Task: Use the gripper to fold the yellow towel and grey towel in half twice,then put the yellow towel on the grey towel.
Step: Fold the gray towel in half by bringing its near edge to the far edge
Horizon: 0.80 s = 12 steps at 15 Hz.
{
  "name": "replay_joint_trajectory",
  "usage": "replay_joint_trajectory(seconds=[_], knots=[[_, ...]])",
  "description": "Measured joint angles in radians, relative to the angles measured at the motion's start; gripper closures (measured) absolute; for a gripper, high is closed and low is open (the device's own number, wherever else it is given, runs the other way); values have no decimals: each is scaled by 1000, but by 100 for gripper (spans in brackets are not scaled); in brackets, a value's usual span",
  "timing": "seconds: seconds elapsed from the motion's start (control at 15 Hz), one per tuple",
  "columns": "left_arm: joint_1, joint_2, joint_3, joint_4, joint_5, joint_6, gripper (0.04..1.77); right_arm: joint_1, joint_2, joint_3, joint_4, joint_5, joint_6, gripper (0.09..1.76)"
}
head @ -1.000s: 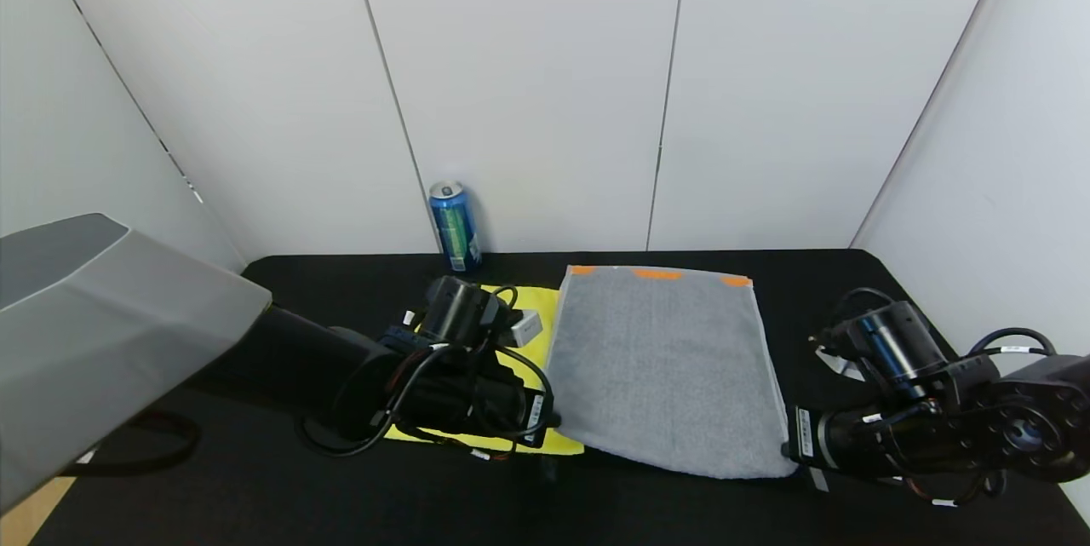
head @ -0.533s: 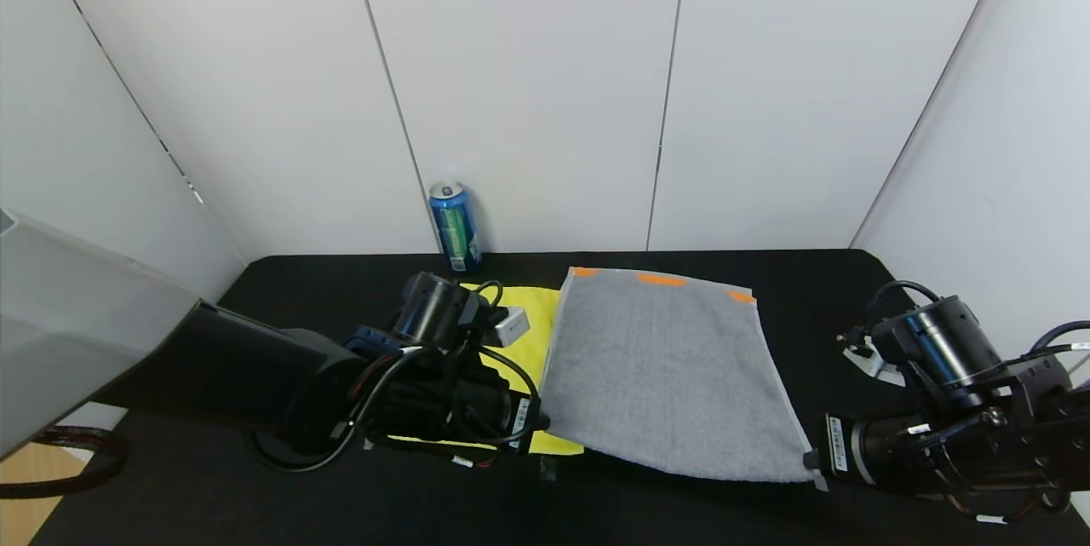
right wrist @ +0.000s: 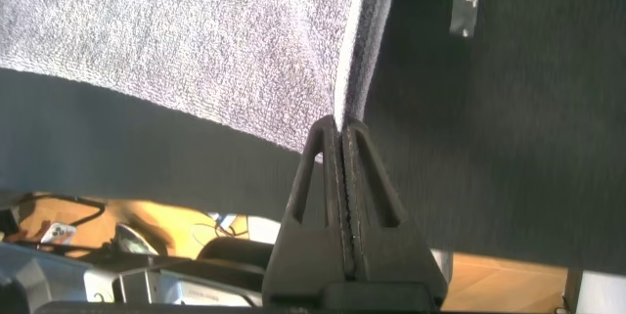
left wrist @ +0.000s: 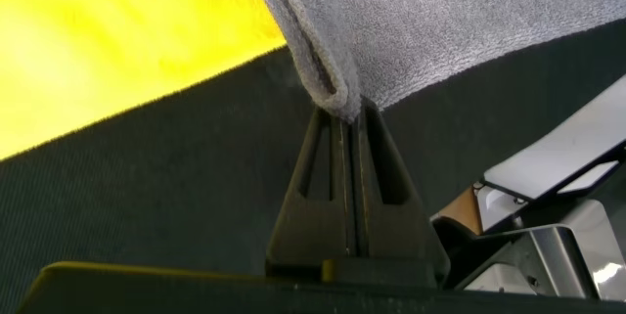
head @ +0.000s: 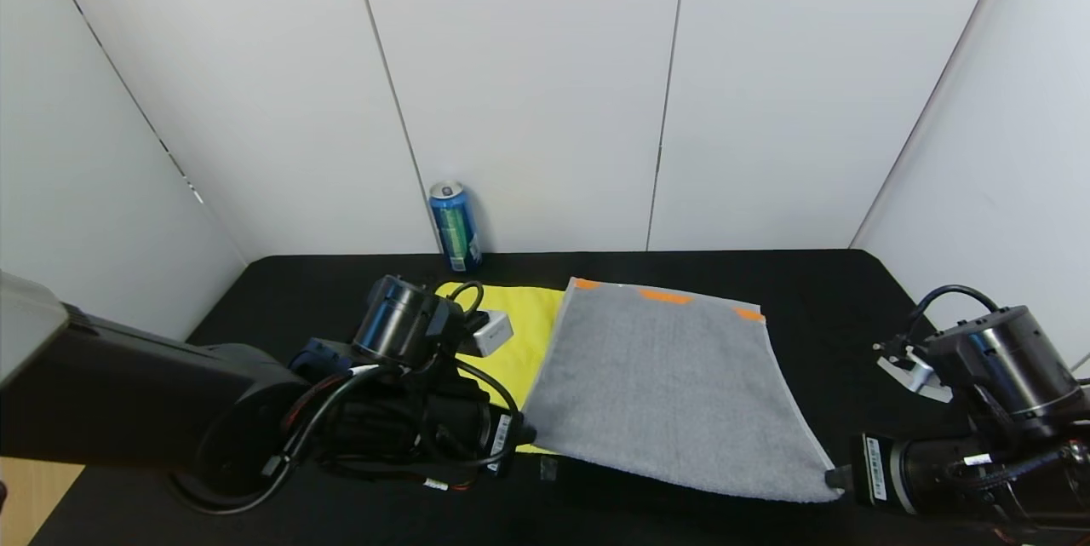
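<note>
The grey towel [head: 673,384], with orange patches on its far edge, is stretched between both grippers and its near edge is lifted off the black table [head: 834,290]. My left gripper [head: 526,433] is shut on its near left corner [left wrist: 337,99]. My right gripper [head: 834,478] is shut on its near right corner [right wrist: 342,109]. The yellow towel [head: 511,333] lies flat to the left, partly under the grey towel's left edge and partly hidden by my left arm; it also shows in the left wrist view [left wrist: 108,50].
A blue drink can [head: 454,227] stands at the back against the white wall. A small white tag [head: 547,467] lies on the table near the front edge.
Both grippers have pulled back toward me and apart with the grey towel's near corners. The towel has slid nearer and spread wider at the front. More of the yellow towel shows.
</note>
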Motion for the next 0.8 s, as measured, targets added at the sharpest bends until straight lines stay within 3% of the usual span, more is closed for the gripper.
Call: replay_joint_trajectory(seconds=[0.47, 0.8], knots=[[-11, -107, 65, 1, 2, -1, 171, 21, -70, 50, -1, 0, 18, 173], [-22, -121, 63, -3, 2, -1, 171, 21, -78, 43, -3, 0, 20, 173]])
